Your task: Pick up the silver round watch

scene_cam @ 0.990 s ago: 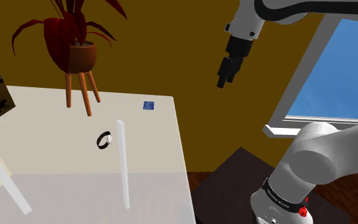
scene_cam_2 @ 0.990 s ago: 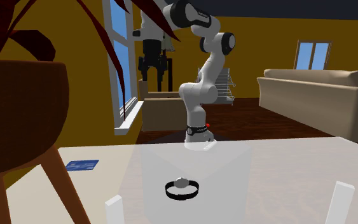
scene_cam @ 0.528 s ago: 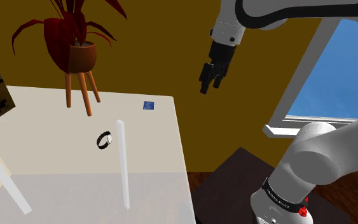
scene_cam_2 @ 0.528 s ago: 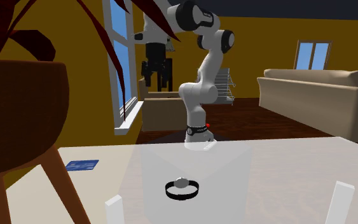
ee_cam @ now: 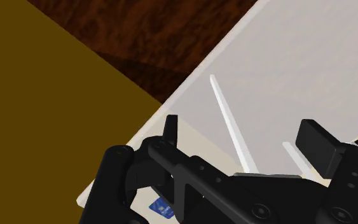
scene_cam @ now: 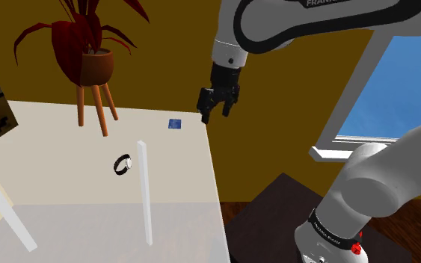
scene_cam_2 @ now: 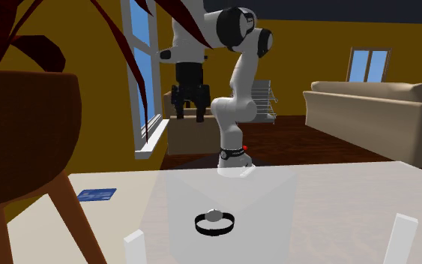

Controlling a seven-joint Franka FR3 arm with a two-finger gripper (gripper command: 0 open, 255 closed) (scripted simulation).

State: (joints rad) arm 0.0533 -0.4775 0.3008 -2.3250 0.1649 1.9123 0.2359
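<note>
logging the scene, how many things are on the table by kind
watch: 1
blue card: 1
potted plant on a stand: 1
white upright posts: 2
total: 5

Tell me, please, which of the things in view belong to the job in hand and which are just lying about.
Belongs to the job: the round watch with a black strap, on the pale table; the hand, open and apart from the watch.
Just lying about: the red potted plant; the small blue card; the white upright post; the sofa.
</note>
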